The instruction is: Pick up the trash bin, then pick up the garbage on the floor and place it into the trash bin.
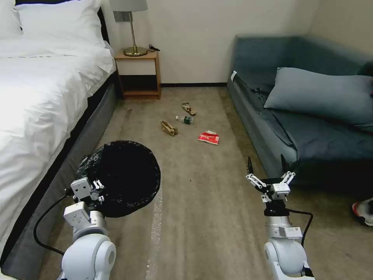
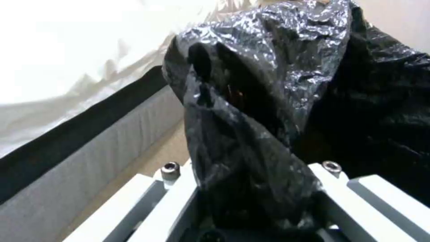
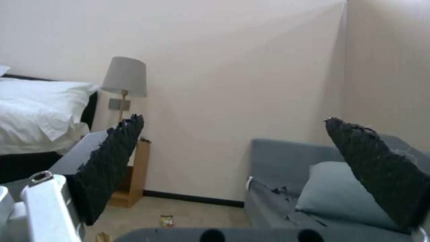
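While the left end effector pinches only the crinkly bag at the rim of the trash bin, held beside the bed, the liner may slip. Beyond the bin lies the garbage; the right end effector hangs open.

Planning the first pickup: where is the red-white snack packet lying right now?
In the head view the red-white snack packet lies on the carpet near the blue-grey sofa, to the right of the crumpled brown paper bag and the small clear bottle.
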Controlling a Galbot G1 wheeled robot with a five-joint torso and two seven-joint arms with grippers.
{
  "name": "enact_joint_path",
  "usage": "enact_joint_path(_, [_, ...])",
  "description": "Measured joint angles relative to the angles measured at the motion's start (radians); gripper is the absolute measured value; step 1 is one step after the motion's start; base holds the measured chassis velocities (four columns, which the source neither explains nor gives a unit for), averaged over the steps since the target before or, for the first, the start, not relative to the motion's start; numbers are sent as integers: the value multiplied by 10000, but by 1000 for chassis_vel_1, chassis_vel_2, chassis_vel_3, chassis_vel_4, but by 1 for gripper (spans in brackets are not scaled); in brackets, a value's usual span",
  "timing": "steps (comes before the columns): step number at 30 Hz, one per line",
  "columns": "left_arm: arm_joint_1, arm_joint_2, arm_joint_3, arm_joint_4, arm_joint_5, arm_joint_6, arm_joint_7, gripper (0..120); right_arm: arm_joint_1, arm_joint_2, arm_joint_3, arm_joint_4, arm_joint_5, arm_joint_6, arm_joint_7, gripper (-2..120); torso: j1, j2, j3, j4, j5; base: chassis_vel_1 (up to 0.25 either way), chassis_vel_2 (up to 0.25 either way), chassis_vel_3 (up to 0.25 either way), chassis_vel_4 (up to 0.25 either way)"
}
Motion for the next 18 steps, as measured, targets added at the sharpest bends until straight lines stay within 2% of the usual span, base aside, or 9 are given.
enact_joint_path(11, [30, 57, -128, -97, -42, -2, 0, 4, -69, 33, 57, 70, 66, 52, -89, 100, -1, 0, 0, 0, 0, -82, 87, 81, -82])
enact_joint_path(18, [134, 48, -118, -139, -42, -73, 3, 4, -133, 56, 102, 199, 29, 137, -168, 100, 0, 0, 0, 0, 1, -160, 155, 163, -167])
